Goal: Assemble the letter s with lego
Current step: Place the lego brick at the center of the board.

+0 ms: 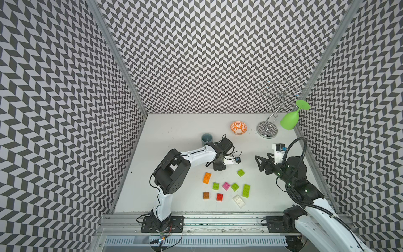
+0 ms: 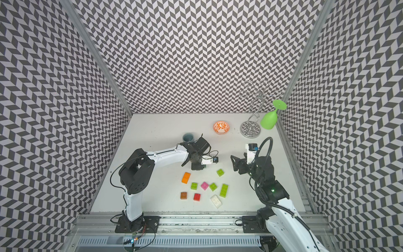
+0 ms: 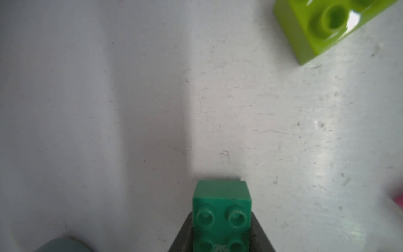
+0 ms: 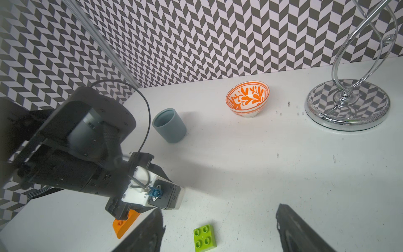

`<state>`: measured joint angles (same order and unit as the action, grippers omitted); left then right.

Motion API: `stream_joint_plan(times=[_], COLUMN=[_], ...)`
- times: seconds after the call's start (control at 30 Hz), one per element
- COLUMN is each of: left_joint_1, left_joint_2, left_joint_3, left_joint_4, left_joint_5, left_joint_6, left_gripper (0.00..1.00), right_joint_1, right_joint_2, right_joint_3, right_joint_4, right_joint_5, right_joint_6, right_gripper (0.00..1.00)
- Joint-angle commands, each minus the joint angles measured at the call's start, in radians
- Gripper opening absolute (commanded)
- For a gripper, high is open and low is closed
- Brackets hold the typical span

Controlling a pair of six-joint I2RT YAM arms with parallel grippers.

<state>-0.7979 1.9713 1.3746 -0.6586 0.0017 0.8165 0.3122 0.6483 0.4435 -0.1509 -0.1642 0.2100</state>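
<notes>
1. Seen from above, a white tabletop [image 1: 174, 131] sits inside black-and-white chevron walls [image 1: 218, 54].
2. The left gripper [image 1: 219, 167] points down near the table's centre. Its wrist view shows the claw clamped on a dark green square studded plastic brick [image 3: 221, 203], close to the surface. Whether brick and table touch cannot be told.
3. The right gripper [image 1: 260, 163] hovers at 3 o'clock from the left one, claw spread apart, holding nothing.
4. Nine loose studded bricks lie apart from one another between centre and 6 o'clock. Take the pink square brick [image 1: 226, 185] as the dial's middle.
   - The first lime green square brick [image 1: 216, 186] is at 9 o'clock.
   - The second lime green square brick [image 1: 234, 186] is just beside it at 3, with the lime green oblong brick [image 1: 246, 190] beyond.
   - The third lime green square brick [image 1: 240, 172] is at 1.
   - The orange oblong brick [image 1: 207, 177] is at 10.
   - The brown brick [image 1: 206, 195] is at 8.
   - The red square brick [image 1: 219, 197] is at 7.
   - The white oblong brick [image 1: 239, 201] is at 5.
5. From the table's centre, a grey-blue cup [image 1: 206, 139] stands at 11 o'clock and an orange-and-white patterned bowl [image 1: 238, 128] at 1. A chrome wire stand [image 1: 267, 129] at 2 has a lime green plastic goblet [image 1: 290, 121] hanging upside down from it.
</notes>
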Motion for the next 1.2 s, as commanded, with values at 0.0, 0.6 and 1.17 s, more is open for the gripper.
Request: stream_joint_plan(times=[0.0, 0.6, 1.17], left_joint_1=[0.003, 0.012, 0.009], left_joint_2=[0.018, -0.105, -0.721], left_joint_3=[0.03, 0.033, -0.155], left_joint_4=[0.01, 0.021, 0.14], left_joint_5=[-0.005, 0.003, -0.097], left_joint_6=[0.017, 0.019, -0.289], left_gripper=[0.34, 0.53, 0.52], right_joint_1=[0.007, 0.007, 0.048], right_joint_2=[0.014, 0.118, 0.45], right_joint_3=[-0.002, 0.07, 0.278], right_joint_4=[0.06, 0.004, -0.261], right_joint_5=[-0.011, -0.024, -0.009], right_joint_6=[0.012, 0.058, 0.193], right_gripper=[0.81, 0.88, 0.82])
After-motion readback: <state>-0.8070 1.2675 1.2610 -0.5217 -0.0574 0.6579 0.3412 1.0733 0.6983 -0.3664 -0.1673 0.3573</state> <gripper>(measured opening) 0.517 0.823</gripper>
